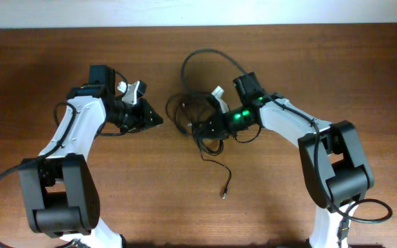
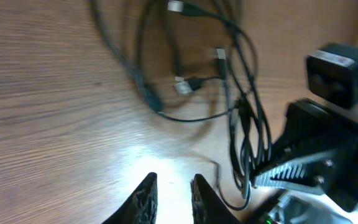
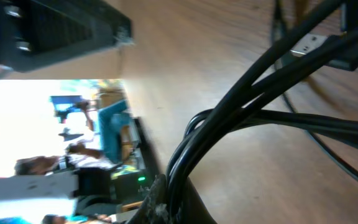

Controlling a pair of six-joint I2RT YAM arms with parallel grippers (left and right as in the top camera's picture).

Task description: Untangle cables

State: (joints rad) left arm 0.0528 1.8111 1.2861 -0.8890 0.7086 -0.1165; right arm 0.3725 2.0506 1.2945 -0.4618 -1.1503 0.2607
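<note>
Crowding the cables (image 1: 185, 114) — right gripper (image 1: 198, 129)

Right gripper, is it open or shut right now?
Shut: in the right wrist view the right gripper clamps a bundle of black cables.

Both arms bend inward toward each other, the left tool (image 2: 173, 190) empty with jaws narrowly apart, the right tool (image 1: 200, 128) clamped on the cables (image 3: 260, 78).

Thin black cables (image 1: 187, 116) lie in tangled loops.
</note>
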